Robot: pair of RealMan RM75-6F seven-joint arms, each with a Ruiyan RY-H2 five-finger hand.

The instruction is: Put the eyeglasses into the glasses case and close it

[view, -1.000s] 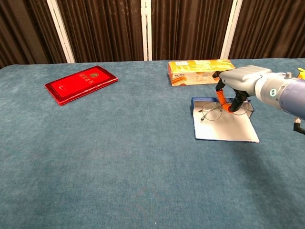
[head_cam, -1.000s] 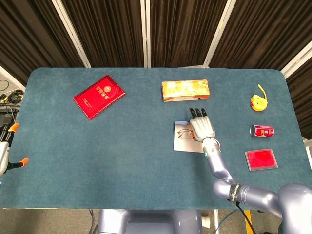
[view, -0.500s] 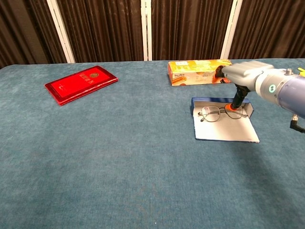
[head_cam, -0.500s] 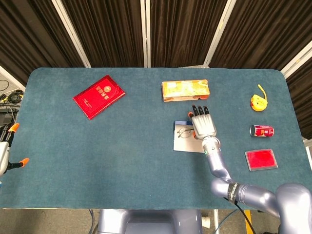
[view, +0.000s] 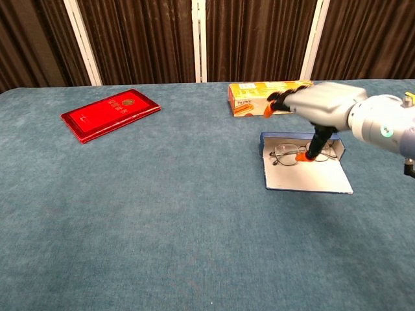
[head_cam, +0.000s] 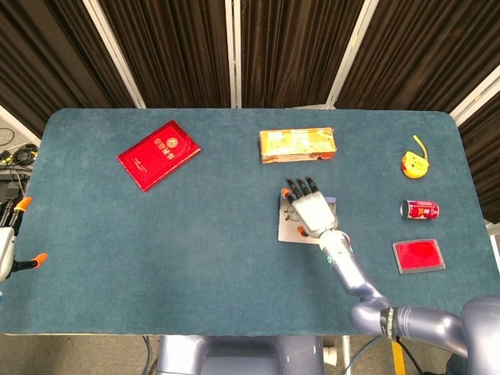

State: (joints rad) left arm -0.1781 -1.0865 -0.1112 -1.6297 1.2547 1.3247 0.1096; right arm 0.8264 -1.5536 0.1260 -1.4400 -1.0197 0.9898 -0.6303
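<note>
The glasses case (view: 305, 178) lies open and flat on the teal table, right of centre, with its blue tray at the back and its pale lid toward me. The thin-rimmed eyeglasses (view: 288, 152) lie in the tray. My right hand (view: 321, 103) hovers over the case with fingers spread and holds nothing; its orange thumb tip hangs down close to the frame's bridge. In the head view this right hand (head_cam: 310, 209) covers most of the case (head_cam: 284, 233) and hides most of the glasses. Off the table's left edge, my left hand (head_cam: 14, 234) shows only partly, two orange-tipped fingers apart, nothing in them.
An orange box (view: 272, 97) lies just behind the case. A red booklet (head_cam: 158, 155) sits at the far left. On the right side are a yellow tape measure (head_cam: 415, 162), a red can (head_cam: 419, 209) on its side and a flat red box (head_cam: 419, 255).
My right hand lowered the eyeglasses into the tray and let go of them, then shifted left over the case and spread its fingers. The left hand has not moved.
</note>
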